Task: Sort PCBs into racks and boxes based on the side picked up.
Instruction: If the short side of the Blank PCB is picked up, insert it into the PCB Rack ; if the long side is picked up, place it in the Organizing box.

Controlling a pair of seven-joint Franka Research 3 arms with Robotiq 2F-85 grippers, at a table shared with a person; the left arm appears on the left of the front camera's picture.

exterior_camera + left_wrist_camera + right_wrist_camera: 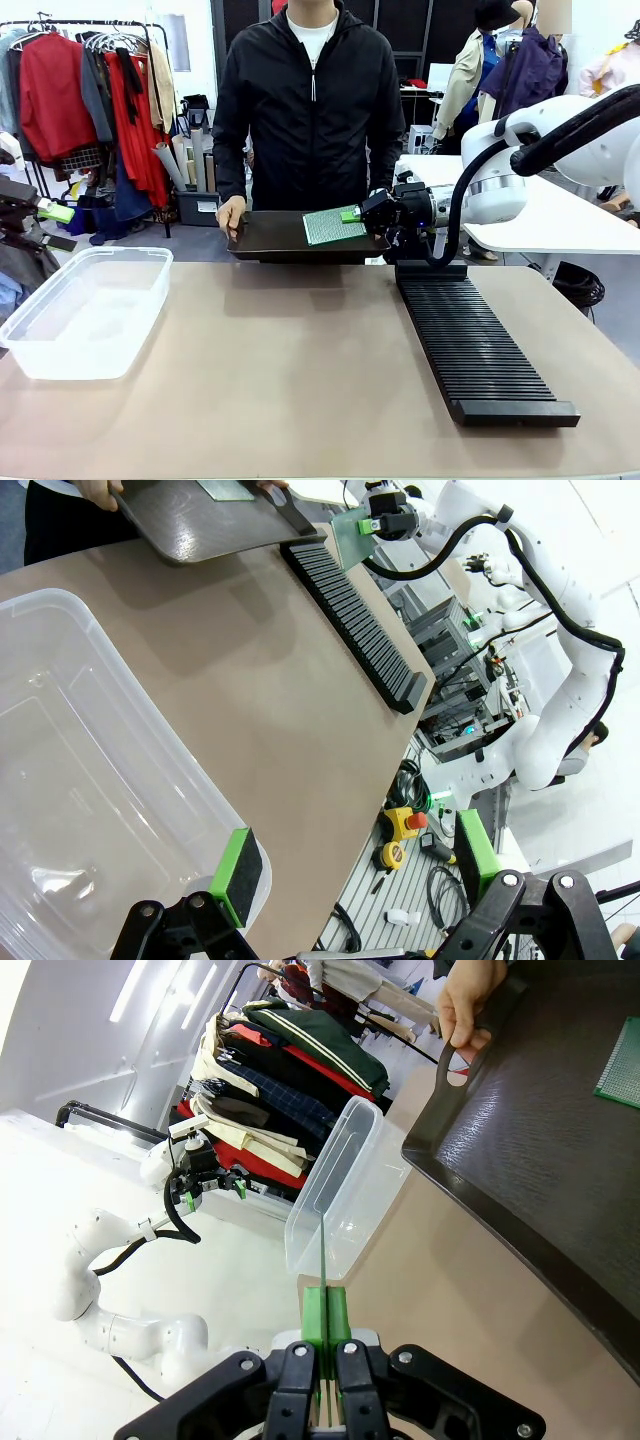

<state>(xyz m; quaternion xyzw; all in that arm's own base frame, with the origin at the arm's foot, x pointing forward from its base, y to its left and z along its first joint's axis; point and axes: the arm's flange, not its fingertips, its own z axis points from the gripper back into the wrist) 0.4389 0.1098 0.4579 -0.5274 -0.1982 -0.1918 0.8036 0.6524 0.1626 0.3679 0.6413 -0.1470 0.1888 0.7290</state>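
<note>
My right gripper point(352, 214) is shut on the edge of a green PCB point(333, 226), held up by the right end of the dark-brown tray point(270, 240) that a person holds at the table's far side. In the right wrist view this PCB point(321, 1245) shows edge-on between the shut fingers point(325, 1312). Another PCB point(622, 1065) lies on the tray point(540, 1150). The long black rack point(480, 340) lies on the right, its far end to the right of the held board. The clear box point(85, 310) stands at the left. My left gripper point(360, 865) hangs open beside the box point(90, 780), holding nothing.
The person's hands point(231, 212) grip the tray by its ends. My left gripper point(50, 211) stays off the table's left edge. Bare tabletop point(290, 370) lies between box and rack. A clothes rail point(100, 90) stands behind.
</note>
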